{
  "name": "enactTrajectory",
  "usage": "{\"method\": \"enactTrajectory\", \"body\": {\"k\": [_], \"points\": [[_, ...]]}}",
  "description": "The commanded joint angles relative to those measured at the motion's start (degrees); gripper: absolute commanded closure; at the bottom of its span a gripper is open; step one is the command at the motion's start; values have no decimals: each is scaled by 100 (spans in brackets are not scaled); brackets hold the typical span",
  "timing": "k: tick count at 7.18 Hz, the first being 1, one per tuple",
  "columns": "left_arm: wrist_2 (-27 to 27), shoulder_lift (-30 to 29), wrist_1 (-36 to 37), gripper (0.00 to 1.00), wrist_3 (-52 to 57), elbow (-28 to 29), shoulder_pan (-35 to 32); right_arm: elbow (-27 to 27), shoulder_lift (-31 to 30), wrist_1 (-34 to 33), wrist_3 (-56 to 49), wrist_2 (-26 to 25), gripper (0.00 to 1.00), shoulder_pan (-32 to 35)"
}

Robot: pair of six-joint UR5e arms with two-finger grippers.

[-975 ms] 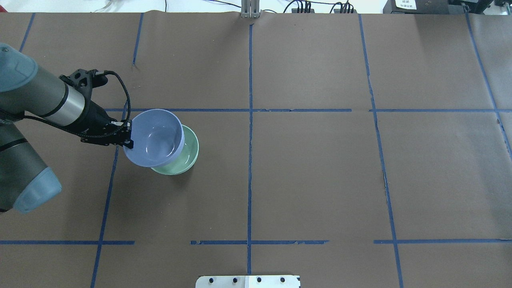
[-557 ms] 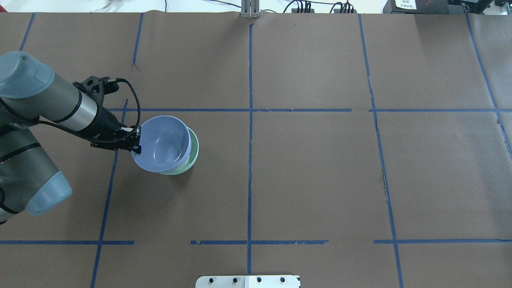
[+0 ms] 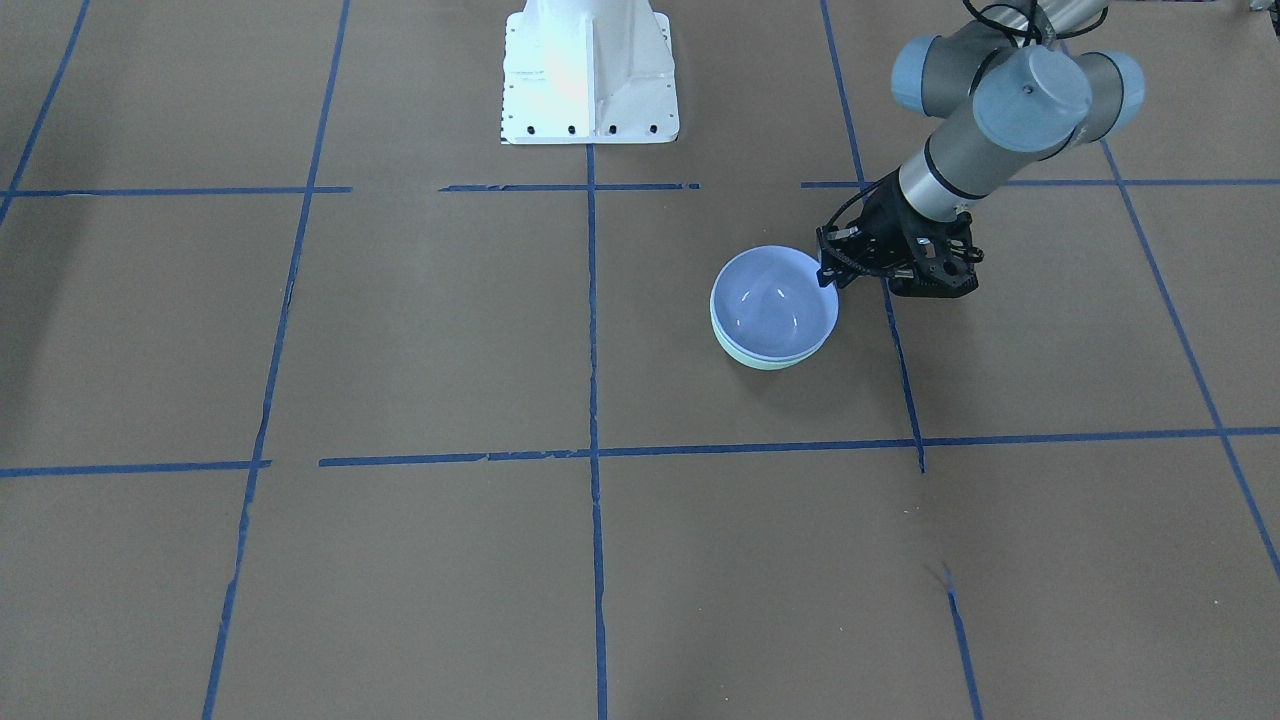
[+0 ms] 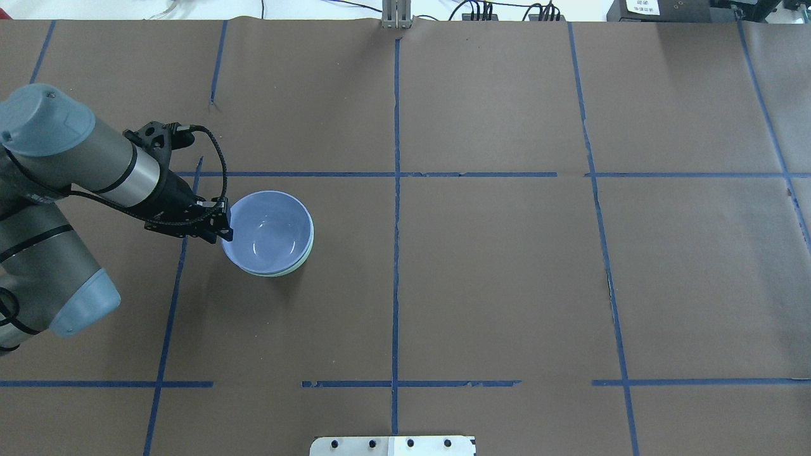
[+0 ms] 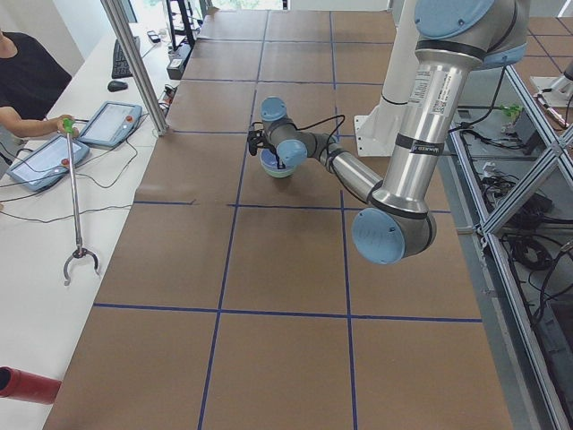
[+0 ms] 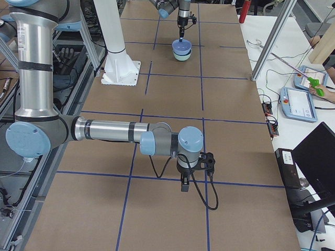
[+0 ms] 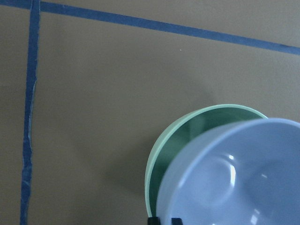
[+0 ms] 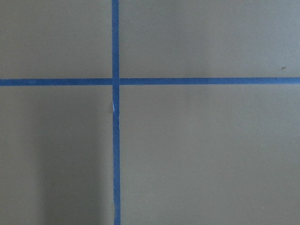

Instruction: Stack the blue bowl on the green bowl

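blue bowl (image 4: 269, 231): glossy periwinkle, plain rim, nested in the mint green bowl (image 7: 178, 136) on the surface (image 4: 507, 253).
left end effector (image 4: 225, 229): letting go of the blue bowl's rim, on its arm's side.
right end effector (image 6: 185, 185): well apart from both bowls; cannot tell if closed.

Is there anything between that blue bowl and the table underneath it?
Yes, the green bowl: the blue bowl is nested inside it, as the left wrist camera shows.

The blue bowl (image 4: 269, 231) sank into the green bowl (image 7: 183, 136).
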Motion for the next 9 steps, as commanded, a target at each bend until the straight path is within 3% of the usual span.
{"method": "enactTrajectory", "body": {"k": [1, 3, 4, 6, 7, 9], "points": [[0, 35, -75, 0, 17, -40, -19, 0, 0, -7, 0, -3, 0, 0], [-26, 43, 21, 0, 157, -346, -359, 0, 0, 2, 0, -3, 0, 0], [-44, 87, 161, 0, 611, -461, -884, 0, 0, 2, 0, -3, 0, 0], [-27, 62, 1657, 0, 2470, -795, -1626, 0, 0, 2, 0, -3, 0, 0], [0, 79, 1995, 0, 3575, -718, -1915, 0, 0, 2, 0, -3, 0, 0], [9, 507, 1964, 0, 5527, -324, -2679, 0, 0, 2, 0, 6, 0, 0]]}}
